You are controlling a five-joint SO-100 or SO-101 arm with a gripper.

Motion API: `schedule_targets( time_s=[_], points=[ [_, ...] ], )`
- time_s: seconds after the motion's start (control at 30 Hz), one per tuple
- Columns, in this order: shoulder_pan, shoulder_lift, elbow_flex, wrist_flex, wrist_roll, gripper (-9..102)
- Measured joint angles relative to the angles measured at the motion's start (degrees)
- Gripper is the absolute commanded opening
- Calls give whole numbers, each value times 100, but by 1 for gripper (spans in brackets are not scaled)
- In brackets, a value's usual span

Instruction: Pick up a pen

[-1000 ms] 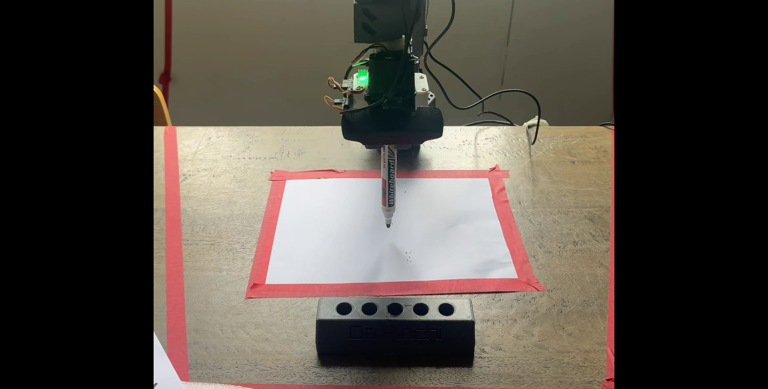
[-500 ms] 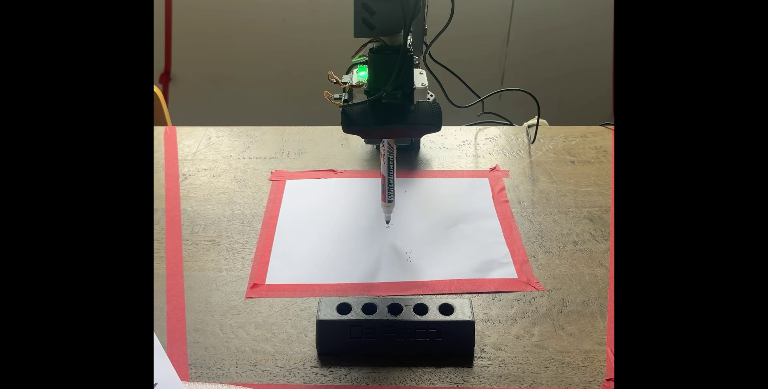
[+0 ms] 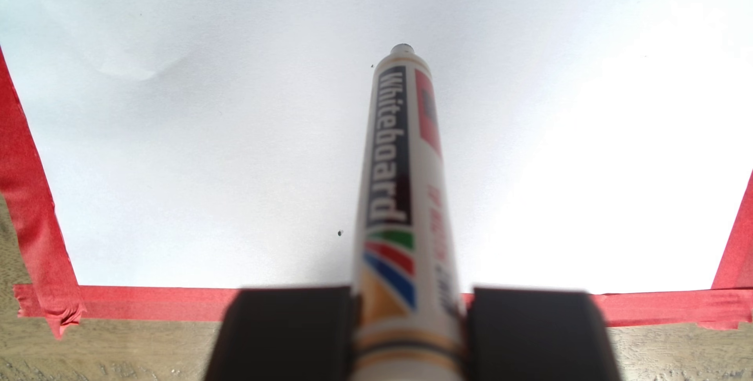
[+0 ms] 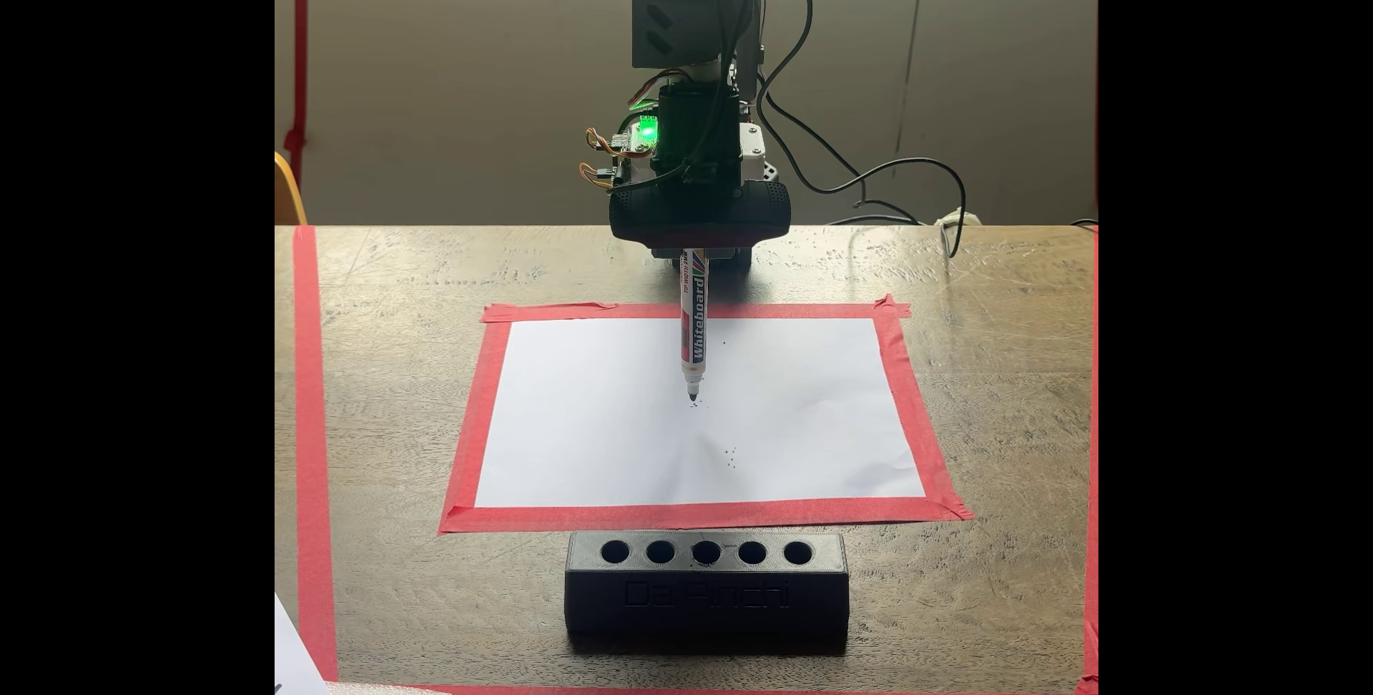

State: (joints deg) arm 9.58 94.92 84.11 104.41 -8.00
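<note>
Wooden worktop [image 4: 416, 383], taped paper [image 4: 594, 428]: gripper [image 3: 409, 336] clamped on pen [image 4: 695, 327], long axis near upright (tip down, just above paper).

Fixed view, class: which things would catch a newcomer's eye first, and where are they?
The claw holds the pen tip-down over the white paper, which is framed in red tape mid-table. In front sits a black holder block with five holes; a green light glows on the arm.
</note>
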Motion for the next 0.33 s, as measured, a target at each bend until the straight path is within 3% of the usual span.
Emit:
schedule_targets(
  time_s=[0.33],
  points=[
    [-26,0,0,0,0,-1]
  ],
)
